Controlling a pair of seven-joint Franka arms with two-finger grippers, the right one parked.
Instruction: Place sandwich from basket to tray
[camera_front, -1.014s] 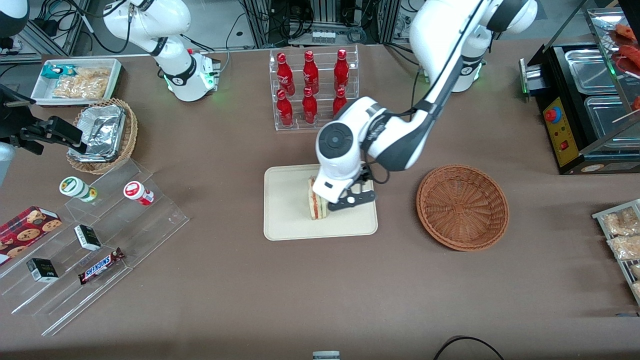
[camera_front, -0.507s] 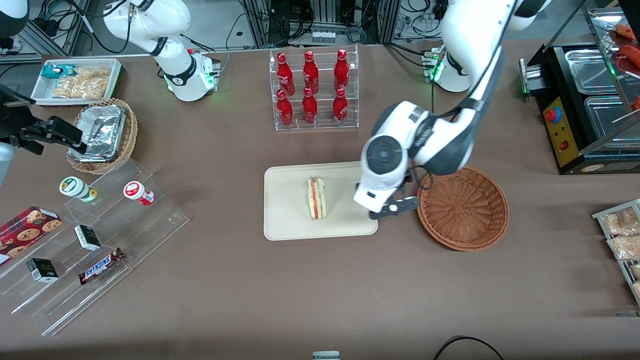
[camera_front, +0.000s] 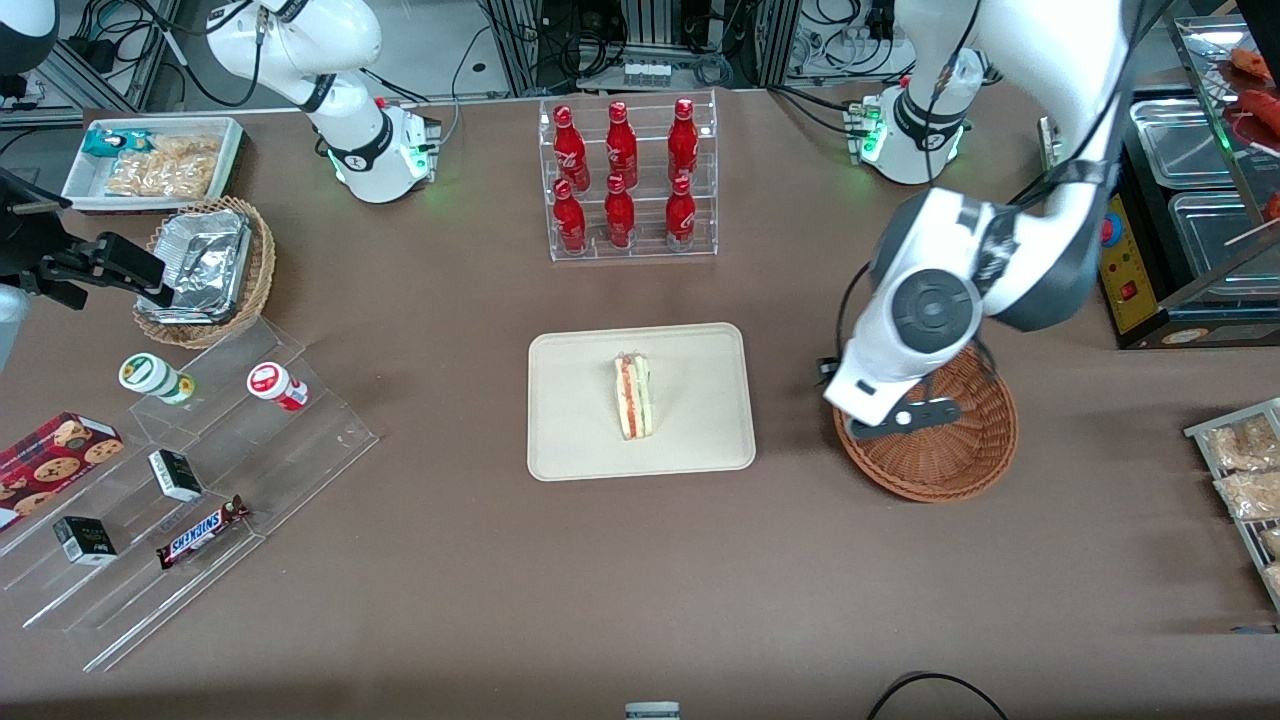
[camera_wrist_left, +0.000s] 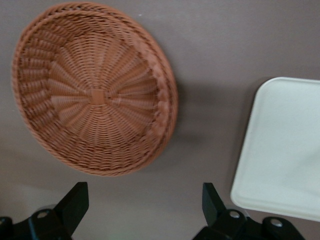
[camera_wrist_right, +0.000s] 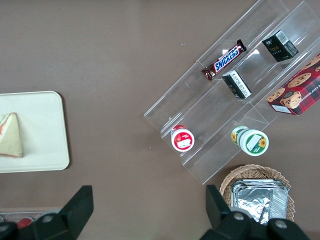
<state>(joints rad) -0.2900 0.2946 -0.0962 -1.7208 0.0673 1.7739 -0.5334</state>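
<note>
The sandwich (camera_front: 633, 397) is seen standing on its edge near the middle of the tray (camera_front: 580, 440), at mid-desk. The basket (camera_front: 950, 465), toward the working arm's end, is seen without contents. The hand (camera_front: 893, 421) hangs released above the basket's rim. Placement is judged still to come; a grasp of the sandwich is judged to be called for.

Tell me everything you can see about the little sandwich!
The small triangular sandwich of pale white bread stands on edge near the middle of the flat cream-beige rectangular tray, its cut side showing a red-orange stripe and a green one between the slices. It looks whole and soft. Only the tray touches it. The gripper is open and away from it, above the empty round reddish-brown wicker basket toward the working arm's end of the table.
</note>
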